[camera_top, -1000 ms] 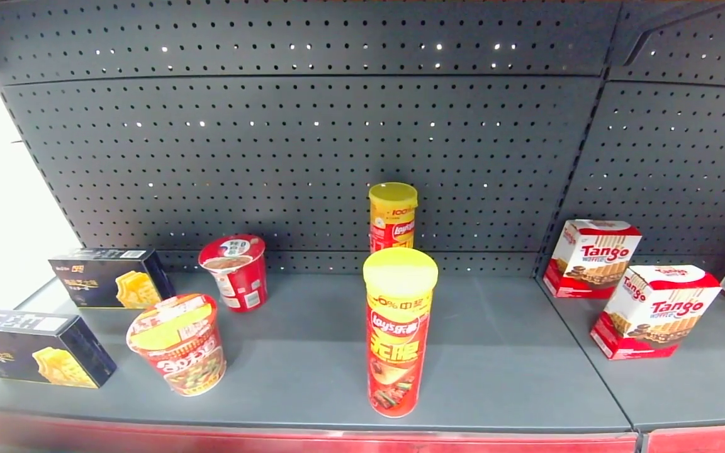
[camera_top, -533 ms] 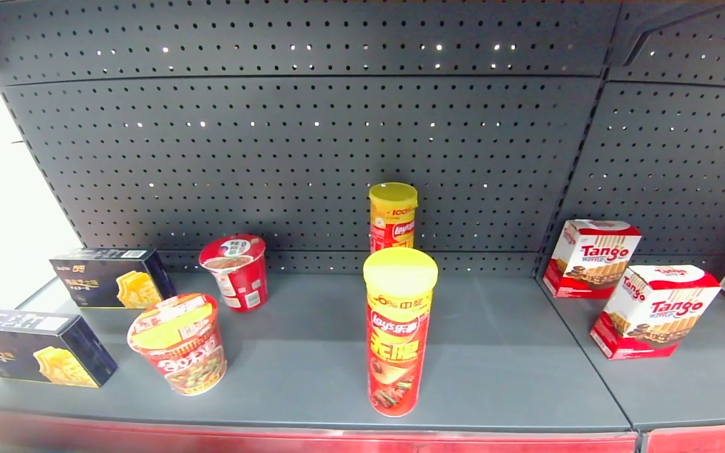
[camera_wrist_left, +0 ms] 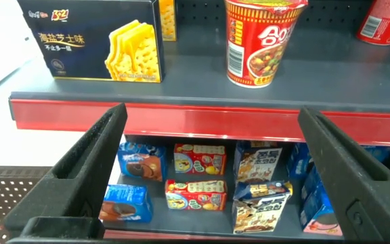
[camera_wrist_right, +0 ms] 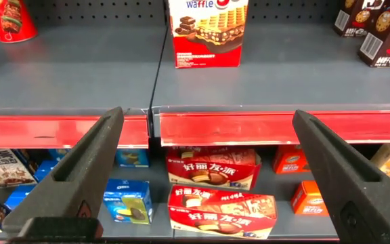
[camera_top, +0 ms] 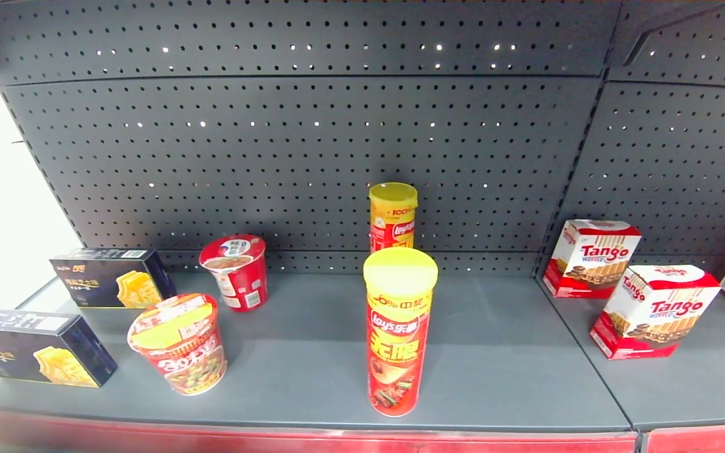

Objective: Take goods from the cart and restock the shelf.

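Note:
On the grey shelf stand two tall red chip cans with yellow lids, one at the front and one at the back. Left of them are two red noodle cups and two dark cracker boxes. Two red-and-white wafer boxes sit on the right section. My left gripper is open and holds nothing, low in front of the shelf's red edge, below a cracker box and noodle cup. My right gripper is open too, below a wafer box.
A dark pegboard wall backs the shelf. The lower shelf holds several biscuit and snack boxes. Brown cookie boxes stand at the far right. Bare shelf lies between the front chip can and the wafer boxes.

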